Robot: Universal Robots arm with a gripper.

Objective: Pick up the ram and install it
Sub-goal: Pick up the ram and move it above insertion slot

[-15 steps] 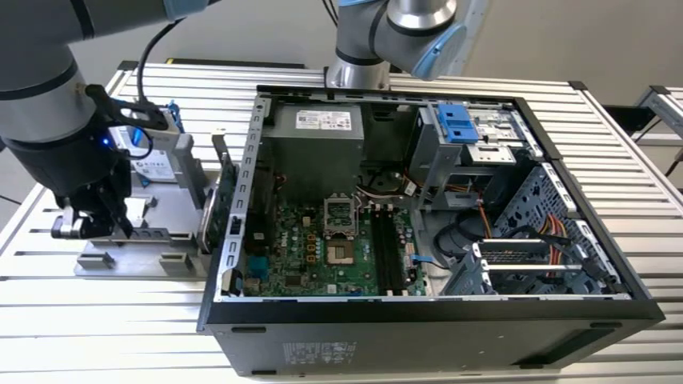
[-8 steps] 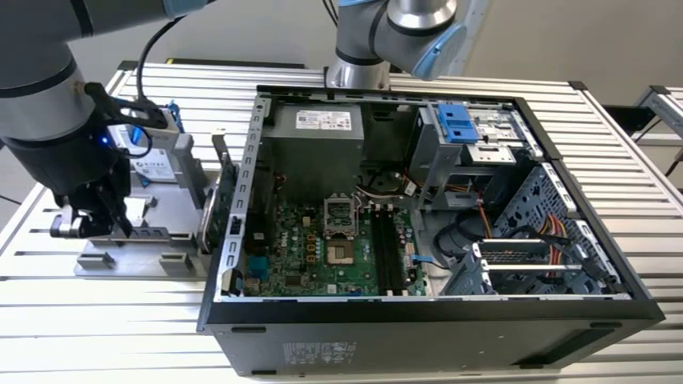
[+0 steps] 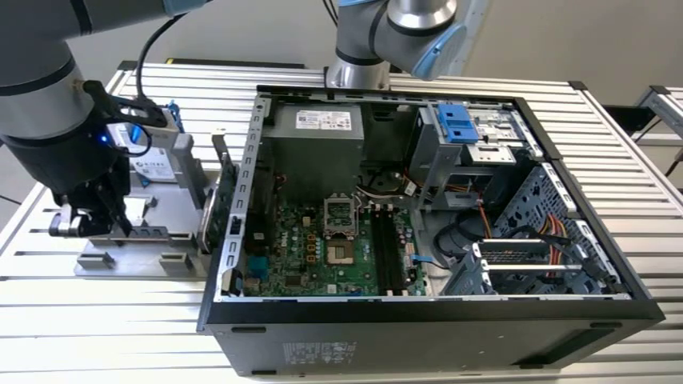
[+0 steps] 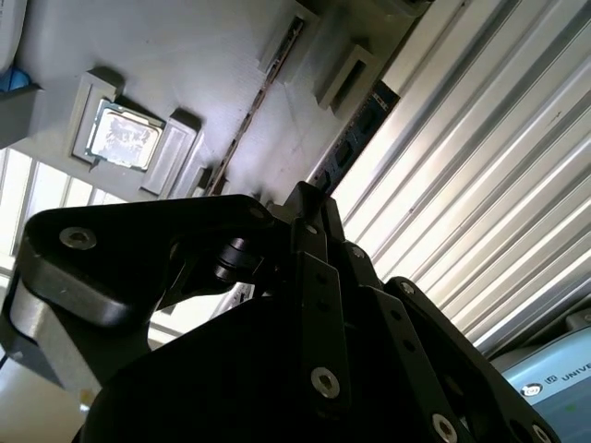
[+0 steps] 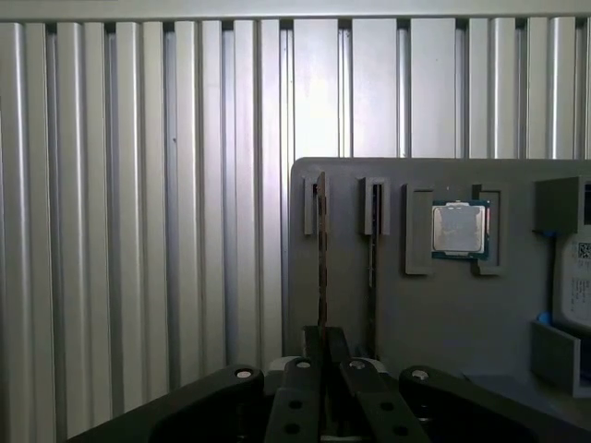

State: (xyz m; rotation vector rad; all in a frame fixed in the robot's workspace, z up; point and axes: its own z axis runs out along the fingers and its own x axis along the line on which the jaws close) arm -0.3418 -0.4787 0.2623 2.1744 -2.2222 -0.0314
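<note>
We logged the table [image 5: 138, 231] as ribbed metal, silvery, with a satin sheen. The fixture plate [image 5: 406, 351] looked grey, matt and plastic-like. The processor [image 5: 459, 229] lid was bright smooth metal, and the ram [image 5: 321, 249] edge was dull brownish board. We found the gripper [image 5: 321, 340] black, smooth and faintly glossy. The computer case [image 3: 427, 336] was matt black outside.

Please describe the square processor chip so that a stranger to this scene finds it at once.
Beside the open black computer case, a flat grey holder plate lies on the ribbed aluminium table. The silver-lidded processor chip sits in a recess there, between a thin board standing on edge and a labelled hard drive; it alone is square and lies flat.
</note>
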